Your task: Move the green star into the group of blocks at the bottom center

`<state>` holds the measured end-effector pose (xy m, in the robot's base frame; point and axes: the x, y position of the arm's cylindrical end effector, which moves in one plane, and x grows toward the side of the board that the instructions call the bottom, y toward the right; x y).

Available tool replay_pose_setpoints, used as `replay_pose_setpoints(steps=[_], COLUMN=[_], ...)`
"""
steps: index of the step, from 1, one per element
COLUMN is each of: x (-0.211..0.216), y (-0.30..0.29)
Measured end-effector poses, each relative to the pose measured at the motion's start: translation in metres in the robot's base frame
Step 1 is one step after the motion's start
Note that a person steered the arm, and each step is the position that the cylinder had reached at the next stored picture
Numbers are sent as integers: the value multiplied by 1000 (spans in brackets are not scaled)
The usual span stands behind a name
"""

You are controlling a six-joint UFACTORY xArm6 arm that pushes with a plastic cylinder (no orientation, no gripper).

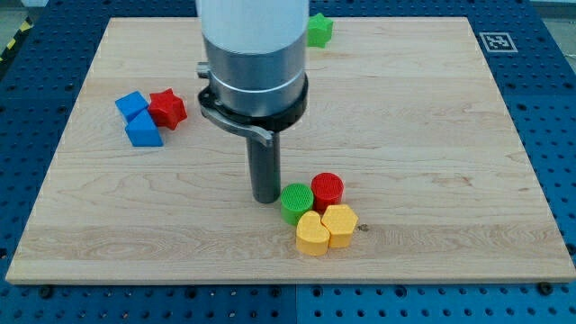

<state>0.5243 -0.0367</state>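
Wooden board [432,135] fills most of your frame, pale and grained, lying on a blue perforated bench [549,81] that shows along the edges, with a small black-and-white marker tag [494,41] at the board's upper right corner. You have eight blocks to count. Green comes twice: the green star [319,30] at the top centre of the frame, partly hidden behind the arm's white and grey body [253,54], and a green cylinder [295,202] low in the centre. Red comes twice: a red star [167,108] at the left and a red cylinder [328,189] at the bottom centre. Blue comes twice: a blue block [131,103] and a second blue block [144,130], touching each other and just beside the red star; their exact shapes are hard to make out. Yellow comes twice: a yellow heart [312,235] and a second yellow block [340,223], pressed together. The green cylinder, red cylinder and both yellow pieces form one tight cluster at the bottom centre, well apart from the green star. Your arm carries no fingers, only a dark rod; my tip [265,199] rests on the board just left of the green cylinder, close to touching it. The arm's body stands between you and the green star's left side.
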Motion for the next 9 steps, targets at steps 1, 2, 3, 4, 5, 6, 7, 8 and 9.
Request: replay_pose_setpoints(steps=[1, 2, 3, 4, 5, 6, 7, 8, 9], x=[-61, -146, -248, -312, -314, -311, -302, -268, -230], y=[-7, -7, -18, 13, 91, 117, 117, 126, 136])
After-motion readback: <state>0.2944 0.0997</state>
